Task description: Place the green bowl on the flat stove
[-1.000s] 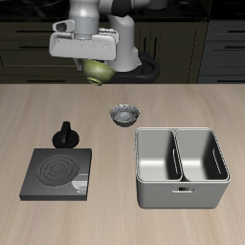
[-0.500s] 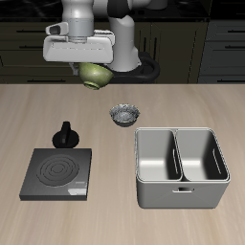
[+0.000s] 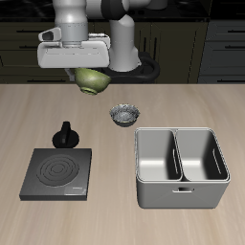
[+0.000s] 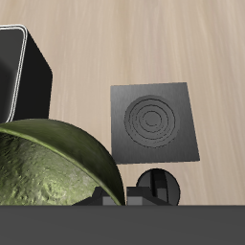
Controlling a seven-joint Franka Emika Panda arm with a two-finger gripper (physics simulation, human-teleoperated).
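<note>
My gripper [image 3: 89,73] is shut on the green bowl [image 3: 91,81] and holds it high above the table, toward the back. In the wrist view the bowl's mottled olive inside [image 4: 48,167] fills the near field. The flat stove [image 3: 57,172] lies on the table near the front edge, a black square plate with grey rings; it also shows in the wrist view [image 4: 152,122]. The bowl hangs farther back than the stove and well above it.
A small black knobbed object [image 3: 65,136] stands just behind the stove. A grey-white patterned bowl [image 3: 123,115] sits mid-table. A grey double-compartment metal basin [image 3: 180,167] stands near the front edge beside the stove.
My gripper has carried the green bowl sideways toward the stove's side of the table and slightly lower. Nothing on the table has moved.
</note>
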